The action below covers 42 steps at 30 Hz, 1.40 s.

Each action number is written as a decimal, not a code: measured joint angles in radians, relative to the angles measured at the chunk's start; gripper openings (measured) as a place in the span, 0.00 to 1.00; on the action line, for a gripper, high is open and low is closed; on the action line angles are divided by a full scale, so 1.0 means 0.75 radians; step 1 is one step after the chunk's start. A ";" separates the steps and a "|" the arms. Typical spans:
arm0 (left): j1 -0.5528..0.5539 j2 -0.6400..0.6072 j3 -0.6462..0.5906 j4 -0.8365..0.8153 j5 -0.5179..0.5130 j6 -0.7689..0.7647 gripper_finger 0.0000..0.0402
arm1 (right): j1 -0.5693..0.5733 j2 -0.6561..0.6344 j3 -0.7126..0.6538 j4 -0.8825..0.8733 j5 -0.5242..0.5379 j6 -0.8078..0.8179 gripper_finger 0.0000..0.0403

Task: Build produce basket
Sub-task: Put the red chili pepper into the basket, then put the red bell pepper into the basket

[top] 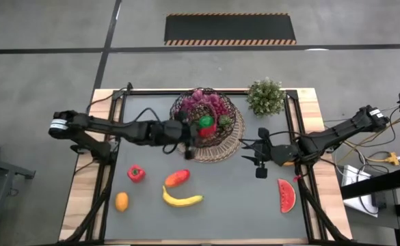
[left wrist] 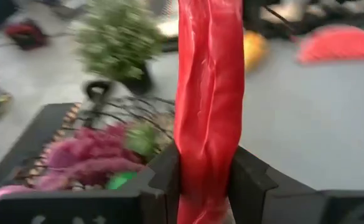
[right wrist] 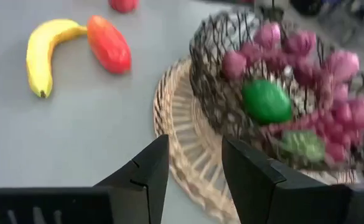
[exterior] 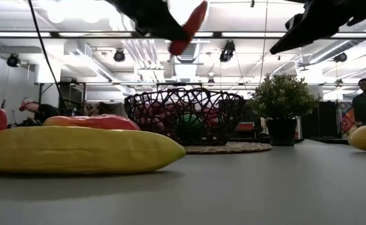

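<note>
The left gripper (top: 191,139) hung over the near-left rim of the basket (top: 232,137), at the tabletop's far edge, fingers clamped on a red pepper (left wrist: 208,99), while the right gripper (top: 249,154) waited empty and parted beside the mat (right wrist: 180,134).

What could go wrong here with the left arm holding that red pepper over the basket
The left gripper pinches the long red pepper only near one end, so it might slip or swing and land outside the basket. The basket already holds grapes and a lime, so the pepper might bounce off the pile. The right gripper waits open close to the woven mat; the arms could crowd each other.
</note>
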 joint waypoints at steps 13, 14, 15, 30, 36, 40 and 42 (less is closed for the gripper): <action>0.232 0.195 -0.075 0.205 -0.189 -0.573 0.21 | -0.004 -0.059 -0.134 0.424 -0.012 -0.647 0.30; 0.232 0.208 -0.075 0.200 -0.189 -0.576 0.21 | -0.004 -0.075 -0.138 0.406 -0.012 -0.656 0.29; 0.231 0.218 -0.075 0.197 -0.187 -0.591 0.21 | -0.004 -0.094 -0.145 0.375 -0.014 -0.663 0.29; 0.231 0.223 -0.075 0.205 -0.202 -0.645 0.22 | -0.007 -0.387 -0.227 0.335 -0.049 -0.647 0.25; 0.233 0.223 -0.075 0.202 -0.207 -0.646 0.31 | -0.007 -0.402 -0.228 0.325 -0.049 -0.634 0.24; 0.237 0.223 -0.075 0.203 -0.205 -0.646 0.38 | -0.007 -0.400 -0.228 0.304 -0.049 -0.631 0.24; 0.237 0.223 -0.075 0.203 -0.187 -0.645 0.41 | -0.007 -0.400 -0.228 0.302 -0.048 -0.624 0.24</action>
